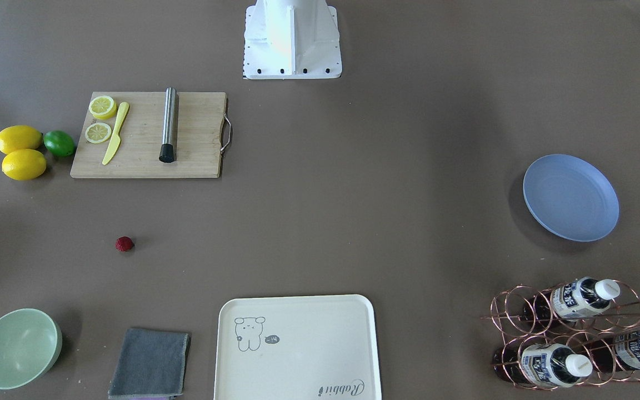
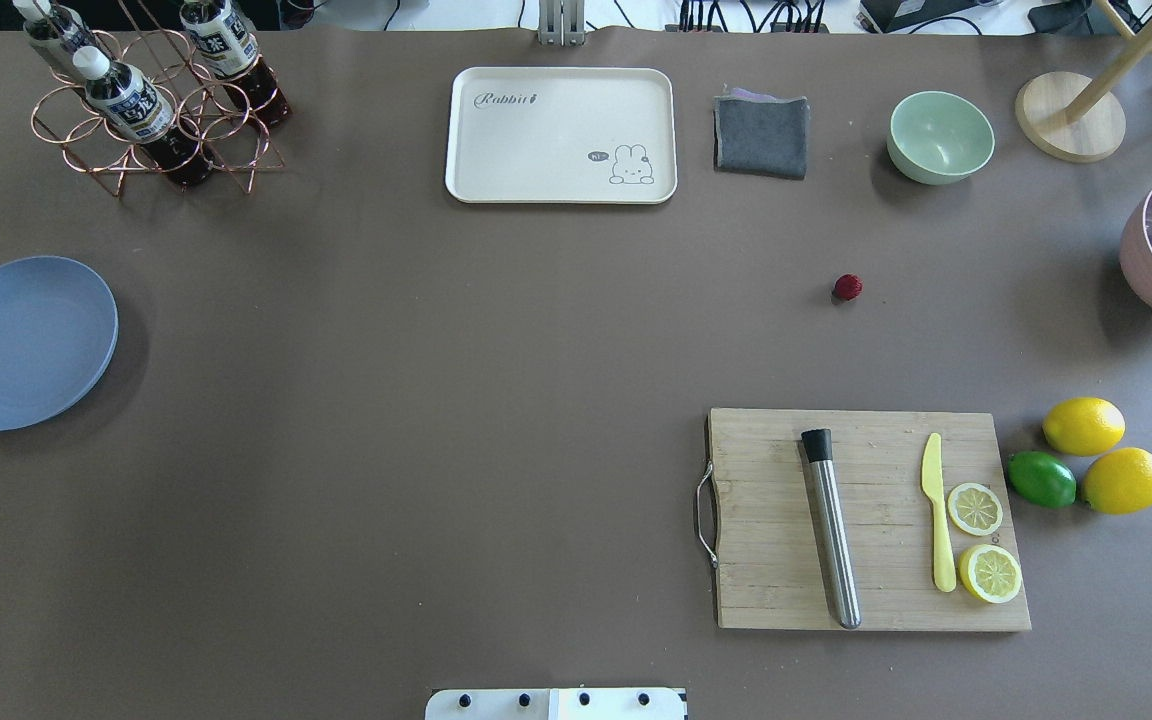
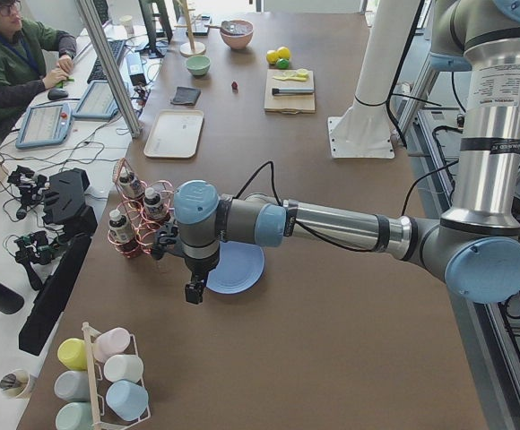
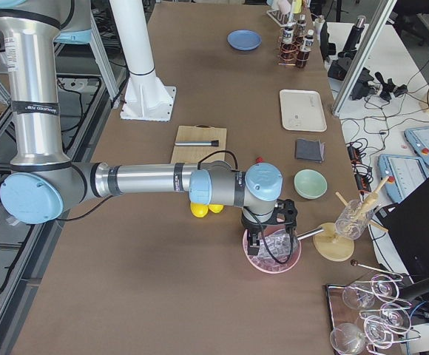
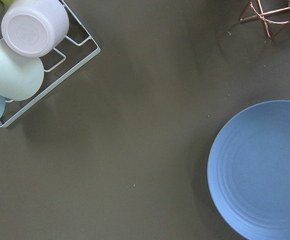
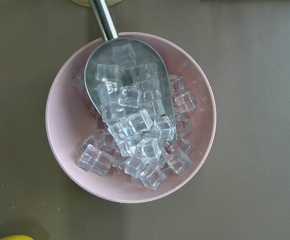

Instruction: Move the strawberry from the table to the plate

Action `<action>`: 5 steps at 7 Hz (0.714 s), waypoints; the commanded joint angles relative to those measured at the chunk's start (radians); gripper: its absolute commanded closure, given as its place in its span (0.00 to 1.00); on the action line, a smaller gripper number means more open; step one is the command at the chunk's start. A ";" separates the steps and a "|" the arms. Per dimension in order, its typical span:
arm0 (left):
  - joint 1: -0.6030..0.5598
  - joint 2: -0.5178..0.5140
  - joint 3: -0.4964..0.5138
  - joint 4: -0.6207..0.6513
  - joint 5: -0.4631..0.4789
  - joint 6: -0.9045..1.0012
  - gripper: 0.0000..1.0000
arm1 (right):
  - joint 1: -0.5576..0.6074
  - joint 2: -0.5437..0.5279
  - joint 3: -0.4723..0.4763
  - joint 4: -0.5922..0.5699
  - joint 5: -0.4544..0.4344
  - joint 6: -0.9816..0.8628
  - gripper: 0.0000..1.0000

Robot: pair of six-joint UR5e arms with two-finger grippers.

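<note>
The strawberry (image 2: 847, 288) is lying alone on the table (image 2: 496, 330), at 12 o'clock from the cutting board (image 2: 866, 520) and 7 o'clock from the green bowl (image 2: 940, 136) in the overhead view. The plate (image 2: 24, 340) is sitting well apart, at 9 o'clock. The left gripper (image 3: 194, 294) is hovering just beside the plate, and the right gripper (image 4: 265, 248) is hovering over a pink bowl (image 6: 60, 110) of ice. I cannot tell whether either gripper's fingers are apart or together.

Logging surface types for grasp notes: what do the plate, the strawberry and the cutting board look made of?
Plate: probably matte plastic or fibre composite; even blue-lavender colour, moulded concentric rings, no gloss.
Strawberry: dark red, bumpy, dull; real or imitation, too small to tell.
Cutting board: wood or bamboo; pale glued strips with visible grain, unvarnished look.
</note>
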 commanded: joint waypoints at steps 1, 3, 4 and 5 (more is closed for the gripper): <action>0.001 0.004 -0.001 0.004 0.000 -0.002 0.02 | -0.001 0.001 0.004 0.000 0.000 0.001 0.00; 0.000 0.004 -0.001 0.004 0.000 -0.002 0.02 | -0.001 0.001 0.007 0.000 0.001 0.001 0.00; 0.000 0.004 0.000 0.004 0.001 -0.002 0.02 | -0.001 0.002 0.009 0.000 0.001 0.001 0.00; 0.000 0.005 0.002 0.004 0.001 -0.003 0.02 | 0.001 0.001 0.010 0.000 0.001 0.001 0.00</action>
